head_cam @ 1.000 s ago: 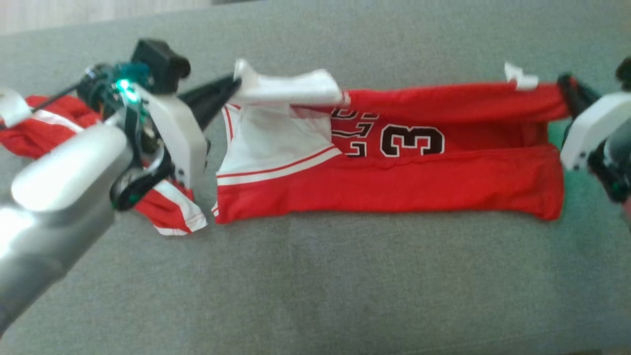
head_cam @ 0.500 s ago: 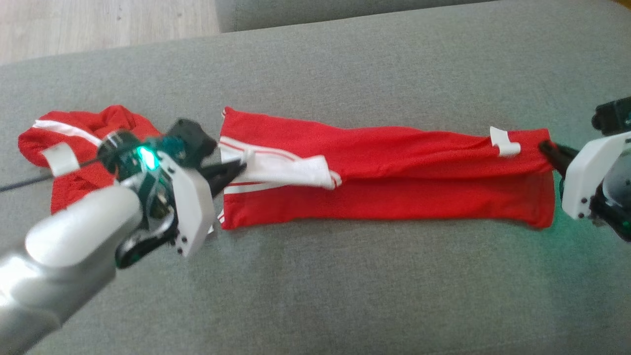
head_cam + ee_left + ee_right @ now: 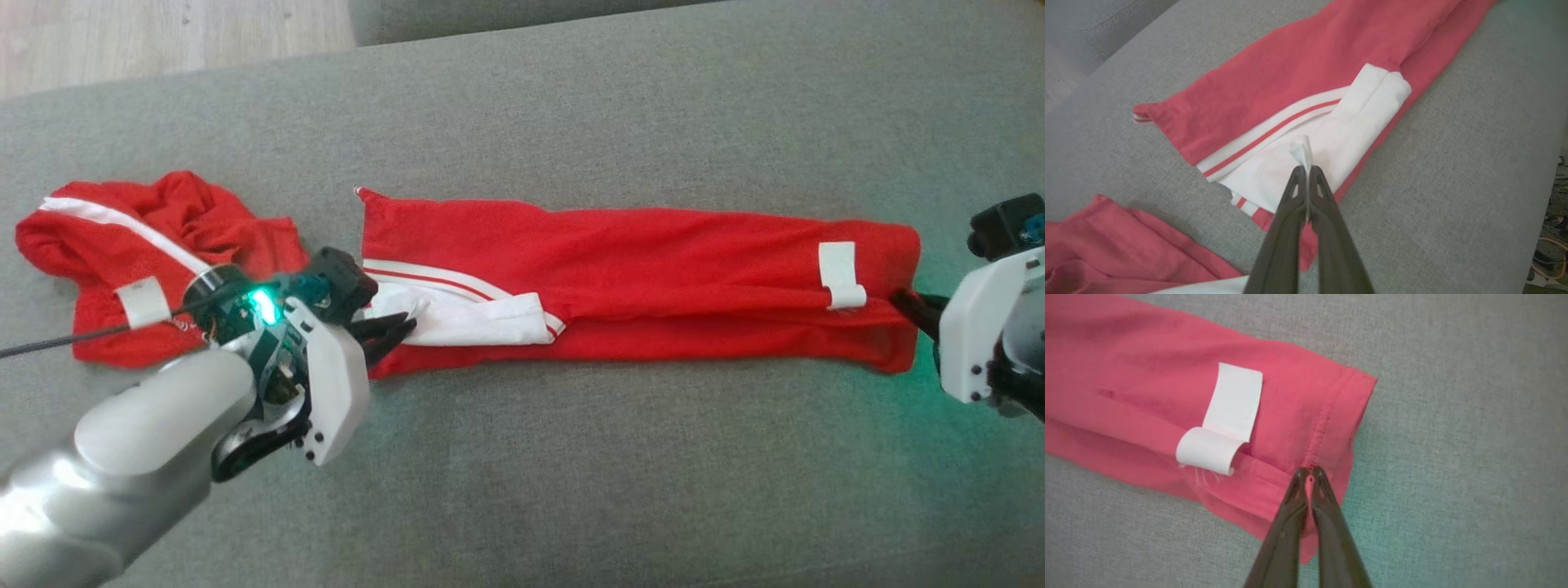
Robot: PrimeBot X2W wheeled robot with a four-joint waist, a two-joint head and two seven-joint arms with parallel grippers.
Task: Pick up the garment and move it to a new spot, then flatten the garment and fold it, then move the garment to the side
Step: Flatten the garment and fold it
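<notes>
Overhead, from the head view: garment lay as a long red strip across the middle of the cushion; second red heap sat toward the cushion's left end. Left wrist view: left gripper jaws pinched the garment's white fabric. Right wrist view: right gripper jaws clamped its red hem, just beside a white tag.

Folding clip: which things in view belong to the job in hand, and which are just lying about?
In the job:
- red jersey, folded into a long strip
- left end effector, shut on its white end
- right end effector, shut on its hem

Lying about:
- crumpled red garment, left of the jersey
- grey cushion underneath
- wooden floor
</notes>
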